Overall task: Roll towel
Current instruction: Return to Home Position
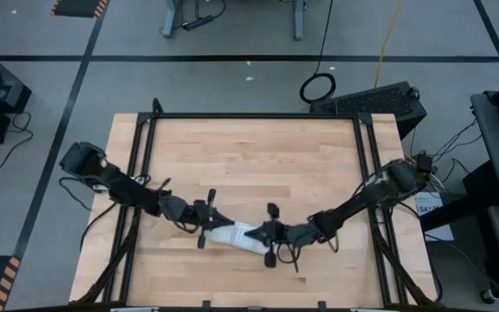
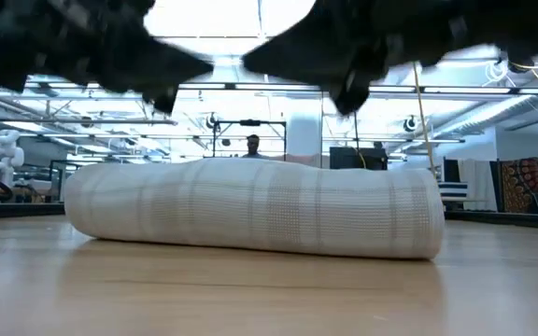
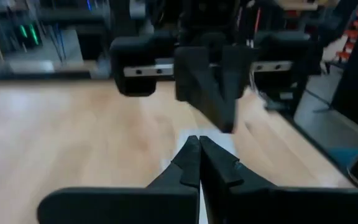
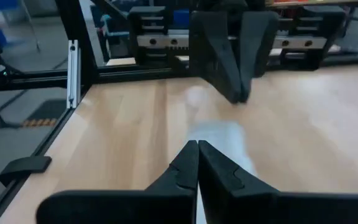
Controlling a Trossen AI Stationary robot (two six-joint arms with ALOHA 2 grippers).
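White checked cloth from above: towel (image 1: 232, 236) rolled into a short log on the wooden worktop (image 1: 249, 147), between left end effector (image 1: 208, 221) and right end effector (image 1: 267, 232). At table height: soft, loose cylinder, looks light, likely to unroll if nudged. Left wrist: fingers pinched together, empty. Right wrist: likewise closed on nothing. Best gripped across the middle, squeezing gently.
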